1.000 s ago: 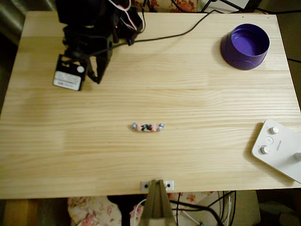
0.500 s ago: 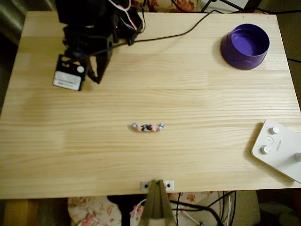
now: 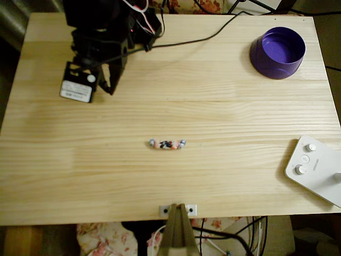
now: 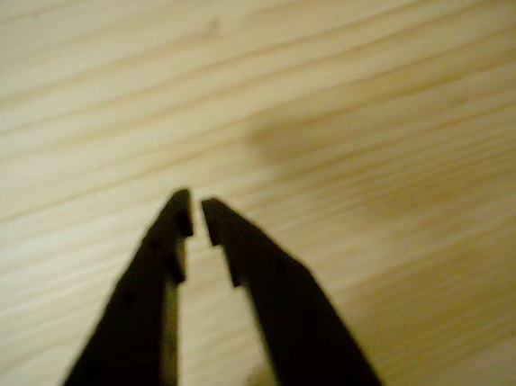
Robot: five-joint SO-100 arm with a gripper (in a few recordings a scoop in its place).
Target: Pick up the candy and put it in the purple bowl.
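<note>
The candy [image 3: 167,144] lies flat near the middle of the wooden table [image 3: 224,106], long side running left to right, its twisted ends bluish. The purple bowl [image 3: 278,52] stands upright at the far right corner, with nothing visible inside. My black gripper [image 3: 108,88] hangs at the far left, well apart from the candy and far from the bowl. In the wrist view the gripper [image 4: 196,213] points at bare wood, its two dark fingers almost touching at the tips, with nothing between them.
A white device with knobs [image 3: 315,168] sits at the right front edge. A black cable [image 3: 202,37] runs across the far side towards the arm. A metal clamp [image 3: 177,209] grips the front edge.
</note>
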